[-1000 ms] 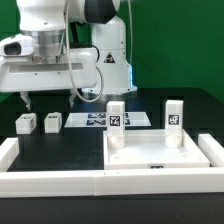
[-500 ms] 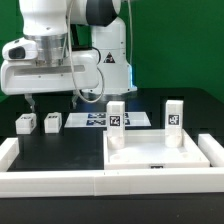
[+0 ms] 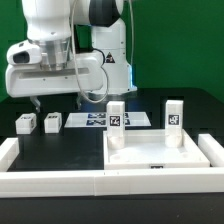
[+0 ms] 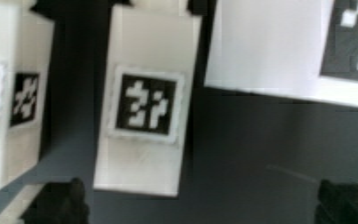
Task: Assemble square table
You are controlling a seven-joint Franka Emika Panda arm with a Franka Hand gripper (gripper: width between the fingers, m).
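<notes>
Pincer [image 3: 58,101] is wide open with nothing in it. It hangs just over two small tagged blocks, the first loose leg [image 3: 25,123] and the second loose leg [image 3: 52,121], side by side on the black tabletop [image 3: 70,146] toward the exterior view's left. The white square tray [image 3: 186,160] sits toward the right, with one upright leg [image 3: 117,117] and another upright leg [image 3: 176,115] standing along its far edge.

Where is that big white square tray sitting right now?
In the exterior view the tray lies at the front right of the black table, two upright legs at its far corners, the marker board just beyond its left corner.
</notes>
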